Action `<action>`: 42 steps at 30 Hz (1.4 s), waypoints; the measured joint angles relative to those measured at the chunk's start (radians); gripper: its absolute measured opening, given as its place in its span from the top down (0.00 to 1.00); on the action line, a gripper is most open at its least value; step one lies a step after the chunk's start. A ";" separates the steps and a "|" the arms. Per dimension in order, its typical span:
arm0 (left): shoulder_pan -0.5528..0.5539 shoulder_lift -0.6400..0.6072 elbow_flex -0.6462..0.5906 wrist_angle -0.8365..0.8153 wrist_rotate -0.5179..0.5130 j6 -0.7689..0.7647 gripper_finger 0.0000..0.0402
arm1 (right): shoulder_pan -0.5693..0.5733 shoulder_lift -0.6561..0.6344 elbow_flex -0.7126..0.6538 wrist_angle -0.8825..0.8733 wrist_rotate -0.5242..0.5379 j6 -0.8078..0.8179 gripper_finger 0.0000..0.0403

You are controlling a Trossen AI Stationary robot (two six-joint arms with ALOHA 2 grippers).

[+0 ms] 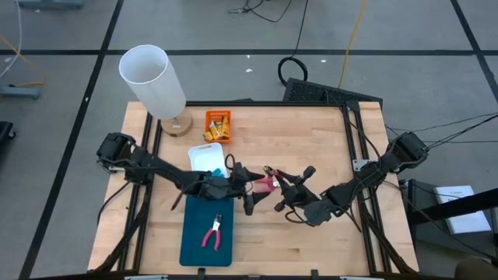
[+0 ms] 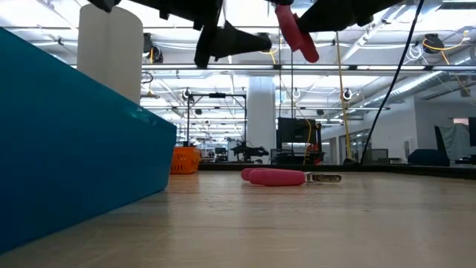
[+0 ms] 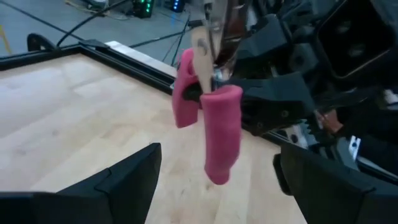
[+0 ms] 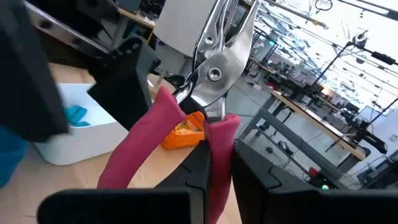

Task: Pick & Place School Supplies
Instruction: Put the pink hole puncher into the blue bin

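Note:
Red-handled pliers (image 1: 267,182) hang above the table's middle, with my right gripper (image 1: 283,188) shut on them. My left gripper (image 1: 250,190) is open just to their left, its fingers (image 3: 127,180) spread on either side of the hanging handles (image 3: 221,137) and not touching them. A second pair of pliers (image 2: 286,176) lies flat on the wood. A third pair (image 1: 212,233) rests in the teal tray (image 1: 194,249). My right gripper pinches one red handle (image 4: 219,146) of the pliers between its two fingers, coming in level from the table's right. The other handle (image 4: 140,149) splays out free. The pliers are lifted clear of the table, metal head (image 4: 214,68) up and handles hanging down.
A white tray (image 1: 204,159) with light-blue pieces sits left of centre. An orange tray (image 1: 219,126) with yellow packets lies behind it. The tall white cylinder (image 1: 152,76) stands at the far left corner. Bare wood lies to the near right.

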 joint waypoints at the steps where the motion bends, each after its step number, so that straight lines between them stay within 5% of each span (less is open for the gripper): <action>1: 0.003 0.000 0.000 -0.001 0.007 -0.002 0.18 | 0.000 0.000 0.000 0.000 0.000 0.001 0.92; 12: 0.018 0.109 0.024 0.138 0.078 0.003 0.22 | -0.006 0.000 0.000 0.040 -0.080 0.007 0.92; 24: 0.028 0.108 0.034 0.169 0.076 0.067 0.46 | 0.002 0.000 -0.007 0.037 -0.046 -0.012 0.91; 35: 0.027 0.081 0.034 0.136 0.059 0.073 0.81 | 0.015 0.000 -0.007 0.045 -0.053 -0.015 0.88; 42: 0.016 0.081 0.034 0.107 0.066 0.074 0.81 | 0.023 0.001 -0.007 0.052 -0.053 -0.008 0.81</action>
